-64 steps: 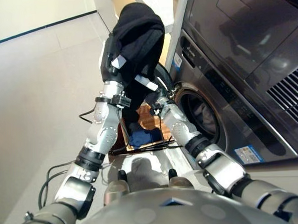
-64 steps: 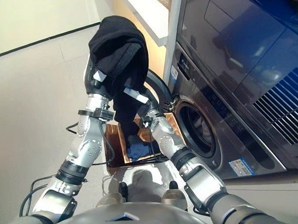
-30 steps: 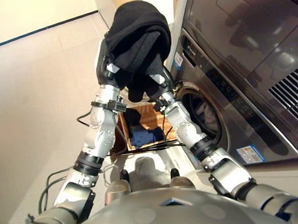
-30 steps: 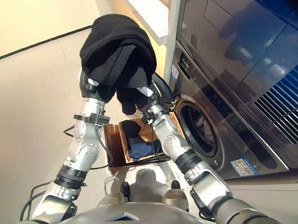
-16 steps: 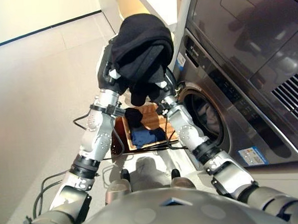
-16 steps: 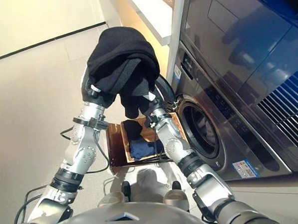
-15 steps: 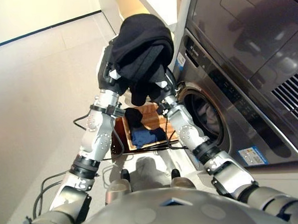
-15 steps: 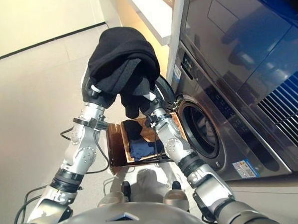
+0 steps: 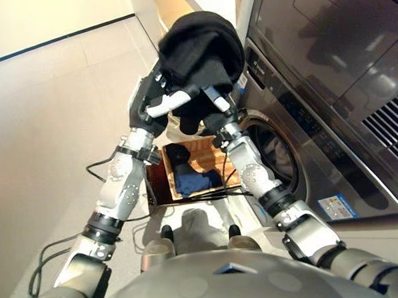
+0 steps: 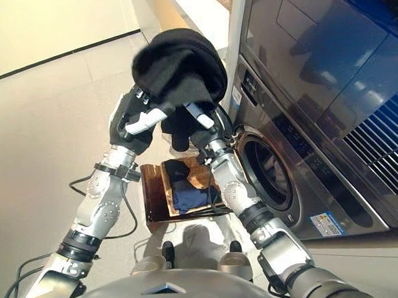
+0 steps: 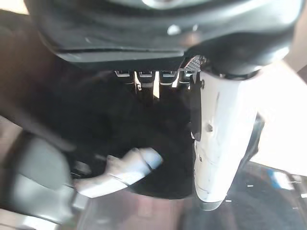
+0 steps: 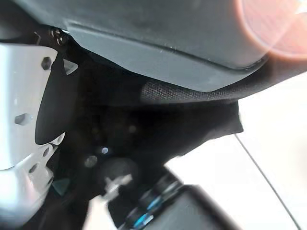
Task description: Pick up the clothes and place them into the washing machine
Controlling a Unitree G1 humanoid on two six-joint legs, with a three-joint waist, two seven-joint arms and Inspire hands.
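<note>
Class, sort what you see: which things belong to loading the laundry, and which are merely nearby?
Belongs to the job:
black garment
left hand
right hand
washing machine
wooden basket
blue clothes

Merely nearby:
white shelf

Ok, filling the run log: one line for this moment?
stage: carry | black cloth: raised by left hand and right hand | washer: door open | basket: clothes left

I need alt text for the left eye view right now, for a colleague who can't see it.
Both hands, left hand and right hand, hold a bundled black garment aloft beside the washing machine, whose round drum opening is open. On the floor below, a wooden basket holds dark and blue clothes.
</note>
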